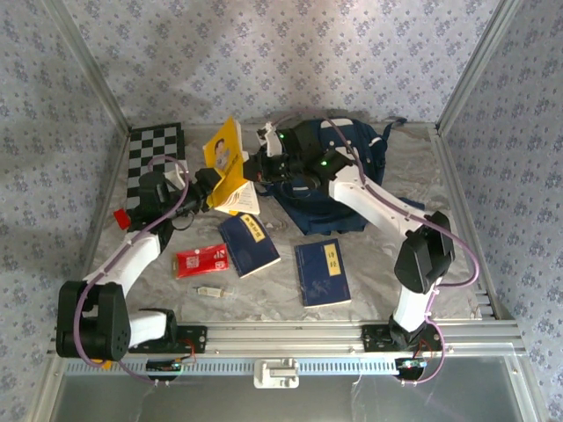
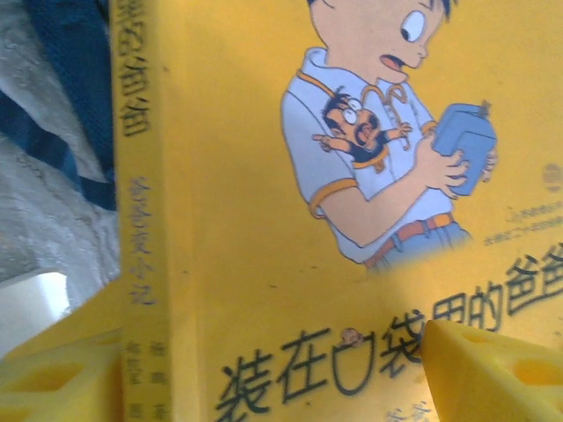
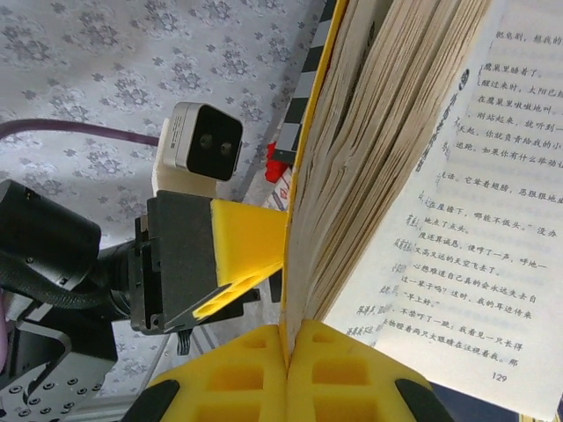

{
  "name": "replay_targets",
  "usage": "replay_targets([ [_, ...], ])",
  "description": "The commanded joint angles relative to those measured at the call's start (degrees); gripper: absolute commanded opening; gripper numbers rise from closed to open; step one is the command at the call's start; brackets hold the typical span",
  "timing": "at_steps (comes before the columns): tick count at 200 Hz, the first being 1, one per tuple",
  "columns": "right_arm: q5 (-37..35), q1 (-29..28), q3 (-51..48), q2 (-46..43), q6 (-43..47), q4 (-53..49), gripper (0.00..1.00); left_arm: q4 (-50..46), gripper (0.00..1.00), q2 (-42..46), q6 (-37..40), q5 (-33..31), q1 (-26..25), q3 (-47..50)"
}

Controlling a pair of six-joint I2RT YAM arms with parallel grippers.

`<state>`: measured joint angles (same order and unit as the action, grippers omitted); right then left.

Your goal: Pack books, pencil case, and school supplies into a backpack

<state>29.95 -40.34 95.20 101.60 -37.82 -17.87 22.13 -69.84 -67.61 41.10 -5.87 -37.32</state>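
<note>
Yellow is the book [image 1: 225,151] held up off the desk [image 1: 387,294], tilted in the air at about 11 o'clock from the desk's middle, between the two pincers. The right pincer [image 3: 286,332] is clenched on this yellow book. In the right wrist view its two yellow fingers meet with the yellow cover pinched between them, and the printed pages fan loose toward 2 o'clock. The left pincer [image 1: 215,188] is released. In its own wrist view the fingers [image 2: 493,374] stand far apart at the bottom corners, with the cover and its cartoon boy spread across the gap. Seen from the right wrist, one of its fingertips touches the cover's outer face. The navy backpack [image 1: 352,149] lies at 1 o'clock from the middle, under the right arm and just behind the right pincer. One dark blue book [image 1: 249,244] lies flat at 8 o'clock from the middle, and another dark blue book [image 1: 322,272] lies flat at 5 o'clock, apart from the first. The red pencil case [image 1: 201,260] rests just at 9 o'clock of the nearer blue one. A small pale stick [image 1: 211,290] lies at 6 o'clock of the pencil case, close to the desk's near edge. A chequered board [image 1: 154,154] fills the 10 o'clock corner, and a tiny red block [image 1: 121,217] sits at the 9 o'clock edge.
</note>
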Motion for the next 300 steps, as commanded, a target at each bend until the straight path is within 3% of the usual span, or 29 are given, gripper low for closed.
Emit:
replay_targets([
  [1, 3.3, 0.8, -1.2, -3.1, -1.9, 6.7, 0.0, 4.9, 0.74, 3.0, -3.4, 0.4, -1.0, -0.5],
  [55, 4.2, 2.0, -1.0, -2.6, -1.1, 5.3, 0.0, 2.8, 0.61, 6.9, -5.3, -0.8, -2.7, -2.5],
  [147, 3.4, 3.1, -9.9, -5.6, -0.2, 5.4, 0.01, 1.4, 0.22, 7.8, -5.0, -1.5, -3.6, -3.0],
  [177, 1.8, 2.9, -11.5, -6.1, 0.2, 4.2, 0.22, 1.2, 0.01, 7.5, -5.4, -1.8, -3.7, -4.0],
  [187, 1.3, 3.0, -12.6, -6.7, 0.1, 3.9, 0.32, 1.5, 0.0, 7.6, -5.4, -2.1, -3.9, -4.2],
  [195, 0.8, 3.2, -14.1, -7.5, -0.4, 3.9, 0.43, 1.5, 0.0, 7.6, -5.4, -2.2, -4.2, -4.5],
  [211, -0.8, 3.7, -18.1, -9.7, -3.4, 4.8, 0.84, 1.8, 0.0, 7.6, -5.6, -2.4, -5.1, -5.1],
  [222, -0.9, 4.1, -22.3, -11.5, -7.2, 9.0, 0.99, 2.4, 0.0, 7.7, -6.0, -2.9, -6.0, -5.3],
  [300, 9.5, 5.7, -34.2, -13.2, -23.6, 36.6, 1.0, 1.9, 0.0, 6.5, -4.7, -6.3, -13.5, -8.3],
])
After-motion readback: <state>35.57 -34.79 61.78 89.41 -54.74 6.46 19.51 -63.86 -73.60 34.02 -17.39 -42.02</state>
